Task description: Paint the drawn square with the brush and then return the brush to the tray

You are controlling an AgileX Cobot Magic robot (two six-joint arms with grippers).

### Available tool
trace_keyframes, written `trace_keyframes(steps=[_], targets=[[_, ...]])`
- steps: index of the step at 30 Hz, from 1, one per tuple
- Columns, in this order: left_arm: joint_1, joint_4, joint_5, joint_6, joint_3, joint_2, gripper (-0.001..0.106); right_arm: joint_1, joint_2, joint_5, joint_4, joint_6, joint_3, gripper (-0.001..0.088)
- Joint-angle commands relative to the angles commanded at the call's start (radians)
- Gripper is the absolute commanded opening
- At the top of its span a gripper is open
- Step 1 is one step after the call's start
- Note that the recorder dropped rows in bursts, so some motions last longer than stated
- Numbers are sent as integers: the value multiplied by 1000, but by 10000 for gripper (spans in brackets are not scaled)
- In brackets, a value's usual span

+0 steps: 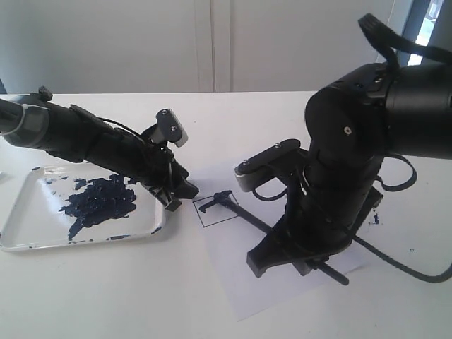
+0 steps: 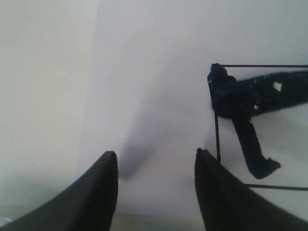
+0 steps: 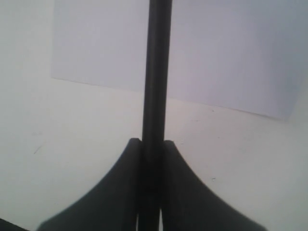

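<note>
The drawn square (image 1: 220, 214) is a thin black outline on the white paper, with a few dark navy strokes in its upper part. It also shows in the left wrist view (image 2: 284, 144). The brush (image 1: 261, 226) lies slanted across the paper, its wet tip (image 2: 260, 94) inside the square. My right gripper (image 1: 300, 260) (image 3: 151, 144) is shut on the brush handle (image 3: 159, 72). My left gripper (image 1: 182, 196) (image 2: 156, 153) is open and holds nothing. It hovers between the square and the right rim of the tray (image 1: 28, 236), which holds a big navy blotch.
The white paper sheet (image 1: 236, 272) lies on a white table, with the tray to its left. A few paint specks (image 1: 376, 219) mark the table at the right. A black cable (image 1: 409, 268) loops behind the right arm.
</note>
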Motion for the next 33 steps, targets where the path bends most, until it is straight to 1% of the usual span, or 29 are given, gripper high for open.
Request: trace_keyframes(steps=[7, 13, 25, 33], targets=[[0, 0, 0, 2, 0, 0, 536, 0, 0, -7, 4, -13, 0, 0], [0, 0, 0, 2, 0, 0, 536, 0, 0, -9, 73, -69, 0, 0], [0, 0, 0, 2, 0, 0, 536, 0, 0, -15, 75, -77, 0, 0], [0, 0, -2, 2, 0, 0, 536, 0, 0, 49, 75, -76, 0, 0]])
